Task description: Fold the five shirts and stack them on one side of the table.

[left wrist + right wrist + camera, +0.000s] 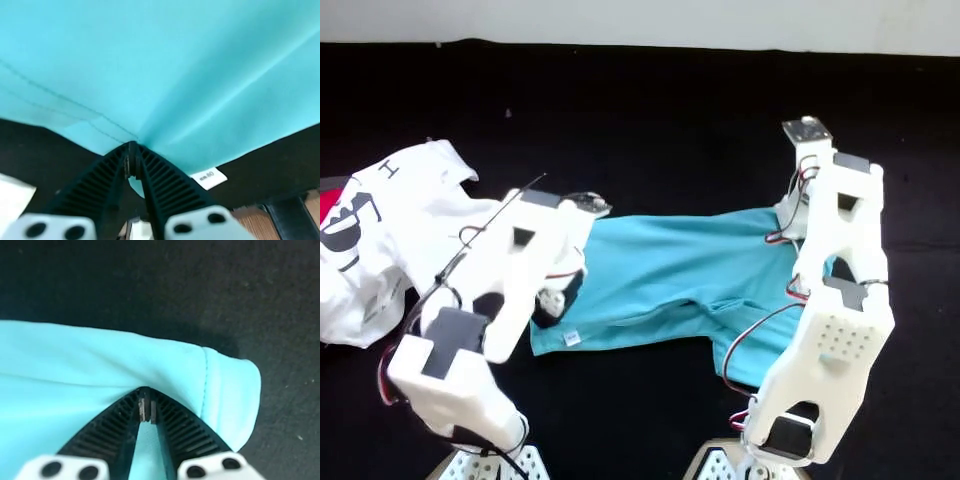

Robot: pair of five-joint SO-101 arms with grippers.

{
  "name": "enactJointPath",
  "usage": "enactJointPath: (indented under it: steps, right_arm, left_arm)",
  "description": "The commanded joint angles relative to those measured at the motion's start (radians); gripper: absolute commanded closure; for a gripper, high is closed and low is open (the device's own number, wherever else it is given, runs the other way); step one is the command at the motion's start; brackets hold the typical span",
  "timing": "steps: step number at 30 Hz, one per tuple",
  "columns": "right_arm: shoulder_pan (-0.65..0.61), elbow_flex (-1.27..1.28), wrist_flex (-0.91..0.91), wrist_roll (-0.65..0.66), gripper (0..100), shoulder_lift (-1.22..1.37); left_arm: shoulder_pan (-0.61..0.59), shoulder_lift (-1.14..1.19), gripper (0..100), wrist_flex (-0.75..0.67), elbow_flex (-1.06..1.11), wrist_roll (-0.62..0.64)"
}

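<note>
I saw the turquoise shirt [680,270] spread across the middle of the black worktop [650,130]; my left pincer [132,150] was clamped tight on its edge near the small label [210,176]; my right pincer [146,407] was pinched together on a folded hem; a white printed shirt [390,230] lay crumpled beside the left arm.

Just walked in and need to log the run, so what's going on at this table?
A teal shirt is spread on the black table, gripped at both ends. The left claw is shut on its edge near a small white tag, and the right claw pinches a stitched hem at the other end. A white printed shirt lies crumpled off to one side, not yet folded.
</note>
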Motion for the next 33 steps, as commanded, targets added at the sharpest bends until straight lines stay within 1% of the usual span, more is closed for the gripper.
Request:
enactJointPath:
  steps: [1,5,7,9,11,15,19,21,24,25,27,30,33]
  right_arm:
    - [0.018,-0.041,-0.09,-0.003,99.3,0.019]
    - [0.018,-0.041,-0.193,-0.003,99.3,0.035]
    - [0.016,-0.048,-0.199,-0.003,99.3,0.03]
    - [0.008,-0.09,-0.166,-0.005,99.3,0.031]
    - [0.004,-0.143,-0.099,-0.005,99.3,0.031]
    - [0.005,-0.308,0.119,-0.008,99.3,0.028]
    - [0.01,-0.479,0.32,-0.003,99.3,0.028]
    - [0.008,-0.564,0.414,-0.002,99.3,0.028]
    - [0.004,-0.671,0.556,-0.002,99.3,0.028]
    - [0.004,-0.699,0.593,-0.002,99.3,0.028]
    - [0.013,-0.722,0.602,-0.008,99.3,0.021]
    - [0.048,-0.664,0.602,-0.017,99.3,-0.035]
    - [0.058,-0.476,0.601,-0.028,99.3,-0.162]
  left_arm:
    - [0.001,-0.047,99,-0.029,0.027,-0.014]
    - [-0.025,-0.044,99,-0.063,-0.059,-0.014]
    - [-0.059,-0.03,99,-0.075,-0.128,-0.014]
    - [-0.096,0.028,99,-0.069,-0.232,-0.014]
    - [-0.127,0.114,99,-0.037,-0.346,-0.014]
    - [-0.14,0.257,99,0.14,-0.573,-0.011]
    - [-0.137,0.262,99,0.241,-0.716,-0.011]
    - [-0.124,0.226,99,0.278,-0.742,-0.011]
    - [-0.071,0.13,99,0.307,-0.693,-0.011]
    - [-0.053,0.09,99,0.299,-0.654,-0.011]
    - [-0.025,0.002,99,0.252,-0.552,-0.011]
    - [-0.013,-0.13,99,0.114,-0.335,-0.011]
    - [-0.015,-0.246,99,-0.071,-0.076,-0.011]
